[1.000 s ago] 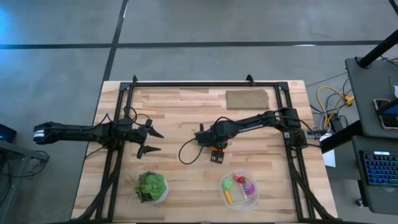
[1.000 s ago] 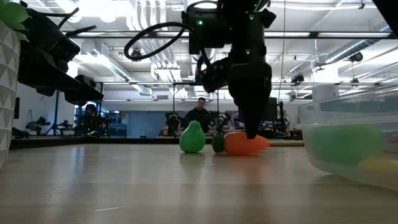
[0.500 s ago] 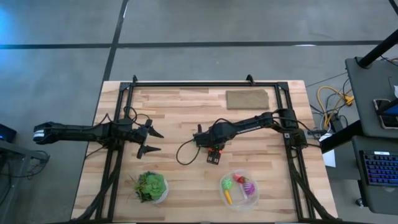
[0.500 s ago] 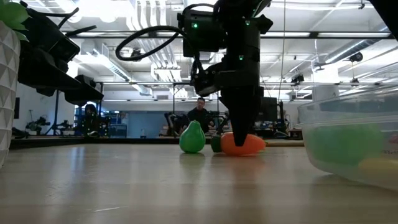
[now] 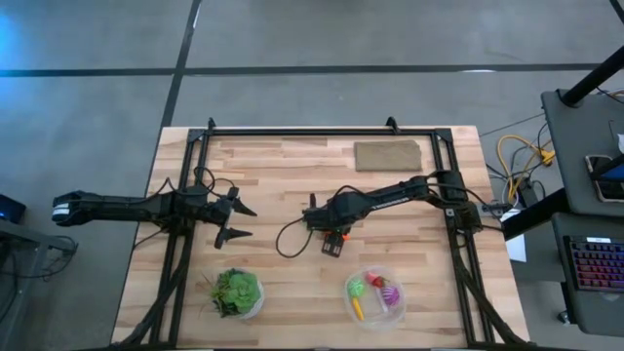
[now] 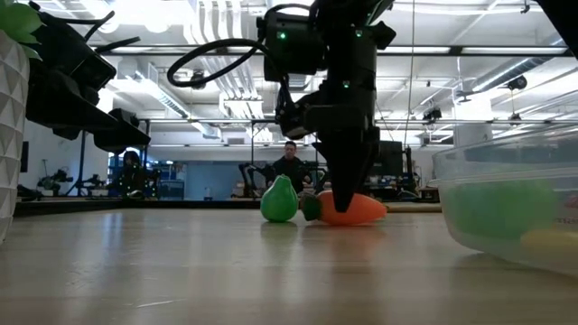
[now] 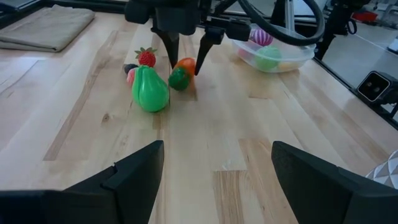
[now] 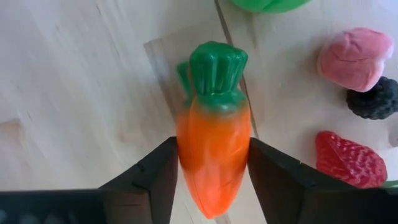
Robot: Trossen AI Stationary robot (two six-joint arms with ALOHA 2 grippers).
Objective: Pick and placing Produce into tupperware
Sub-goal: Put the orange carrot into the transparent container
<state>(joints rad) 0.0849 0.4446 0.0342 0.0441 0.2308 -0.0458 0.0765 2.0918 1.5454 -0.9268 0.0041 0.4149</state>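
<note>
An orange toy carrot (image 8: 214,149) with a green top lies on the table near the middle (image 5: 340,235). My right gripper (image 8: 212,149) points down over it, shut on it. A green pear (image 7: 150,90), a red strawberry (image 8: 348,158), a pink piece (image 8: 356,59) and a black berry (image 8: 376,99) rest on the wood beside it. The clear round tupperware (image 5: 400,283) sits near the front edge with several pieces inside. My left gripper (image 5: 239,221) hovers open at the table's left. My right gripper pinches the carrot's orange body (image 8: 239,134) between its two fingers (image 8: 158,171), which stand across it just below the green top. They come from above, pointing down (image 6: 346,191). The carrot lies flat on the table (image 6: 357,209).
A white bowl of leafy greens (image 5: 236,292) stands near the front left. A tan cloth (image 5: 387,154) lies at the far edge. A black frame (image 5: 322,129) runs along the far side and both arm bases. People show in the room behind (image 6: 289,167).
My right gripper has shifted a little toward the table's left along the carrot, from its tip end toward its green top, and its fingers have drawn in on the carrot. The carrot still lies on the table.
</note>
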